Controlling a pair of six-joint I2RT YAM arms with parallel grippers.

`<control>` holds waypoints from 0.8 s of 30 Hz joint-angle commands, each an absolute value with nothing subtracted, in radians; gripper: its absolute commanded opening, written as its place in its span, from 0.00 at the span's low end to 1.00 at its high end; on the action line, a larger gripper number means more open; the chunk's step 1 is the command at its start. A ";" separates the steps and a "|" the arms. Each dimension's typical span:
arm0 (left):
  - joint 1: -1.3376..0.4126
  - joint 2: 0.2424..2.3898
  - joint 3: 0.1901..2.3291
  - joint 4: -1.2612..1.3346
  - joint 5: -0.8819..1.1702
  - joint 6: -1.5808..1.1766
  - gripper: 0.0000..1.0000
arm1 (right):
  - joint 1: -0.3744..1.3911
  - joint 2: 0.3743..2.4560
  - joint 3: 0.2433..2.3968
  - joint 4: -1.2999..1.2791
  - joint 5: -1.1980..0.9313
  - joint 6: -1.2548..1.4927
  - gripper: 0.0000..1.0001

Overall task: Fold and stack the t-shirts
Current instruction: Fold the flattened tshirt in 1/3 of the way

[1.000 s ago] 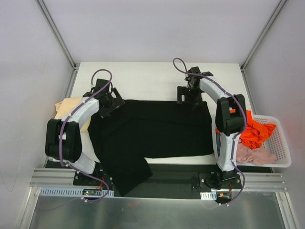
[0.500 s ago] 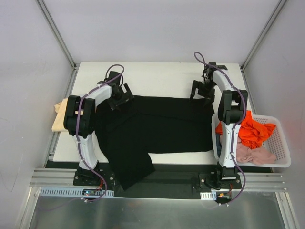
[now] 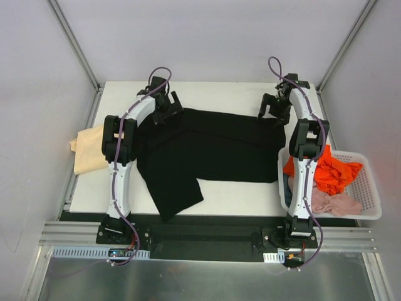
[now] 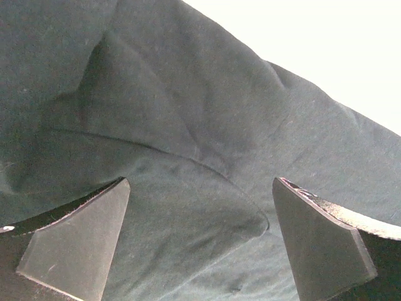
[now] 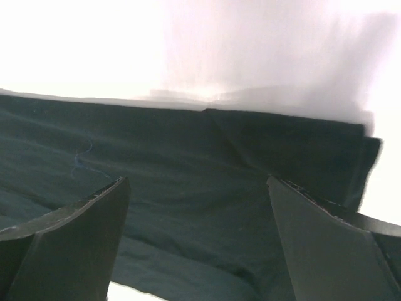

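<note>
Nearest me, one flap of the black t-shirt (image 3: 213, 150) trails down to the front edge of the counter (image 3: 238, 195) and seems to lap just over it; I judge that loose end is the part most likely to drag or slip off if the far side gets pulled. The rest of the shirt lies spread across the middle, roughly flat but creased. To the right of the counter the basket (image 3: 373, 188) holds the orange t-shirt (image 3: 332, 174) and, nearer me, the pink t-shirt (image 3: 338, 204), both bunched and waiting their turn. At the left edge lies the tan t-shirt (image 3: 88, 149), partly off the counter. Farther back, the left hand (image 3: 166, 111) and the right hand (image 3: 274, 110) sit over the shirt's two far corners, each spread wide with nothing gripped; the wrist views show black cloth lying under the gap between the fingers. I read that as pressing on the shirt to slide it back, away from the front edge. Beyond them is a bare strip of counter up to the back edge, so there is room to lift and carry the cloth.
</note>
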State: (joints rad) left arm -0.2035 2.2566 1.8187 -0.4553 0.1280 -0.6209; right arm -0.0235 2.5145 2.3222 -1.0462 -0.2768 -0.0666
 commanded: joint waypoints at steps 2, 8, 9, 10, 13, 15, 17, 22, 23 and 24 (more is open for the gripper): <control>-0.198 2.384 2.025 -0.511 0.152 -0.497 0.99 | -0.038 2.533 2.391 -0.893 -0.239 -0.163 0.96; -0.213 2.284 2.044 -0.520 0.173 -0.430 0.99 | -0.040 2.396 2.370 -0.865 -0.219 -0.207 0.96; -0.219 2.261 2.028 -0.520 0.149 -0.425 0.99 | -0.034 2.364 2.340 -0.862 -0.224 -0.209 0.97; -0.221 2.211 2.011 -0.522 0.141 -0.419 0.99 | -0.031 2.312 2.320 -0.862 -0.225 -0.209 0.96; -0.232 2.102 1.916 -0.520 0.129 -0.419 0.99 | -0.009 2.208 2.235 -0.848 -0.236 -0.204 0.96; -0.235 2.047 1.804 -0.517 0.100 -0.426 0.99 | -0.002 2.169 2.189 -0.850 -0.239 -0.193 0.96; -0.238 1.979 1.687 -0.503 0.075 -0.431 0.99 | 0.012 2.106 2.099 -0.850 -0.251 -0.172 0.96; -0.239 1.976 1.577 -0.469 0.084 -0.425 0.99 | 0.070 1.953 1.843 -0.777 -0.291 -0.132 0.96; -0.238 1.988 1.583 -0.468 0.086 -0.423 0.99 | 0.092 1.897 1.771 -0.767 -0.278 -0.127 0.96; -0.239 2.002 1.592 -0.463 0.092 -0.422 0.99 | 0.106 1.870 1.732 -0.759 -0.269 -0.120 0.96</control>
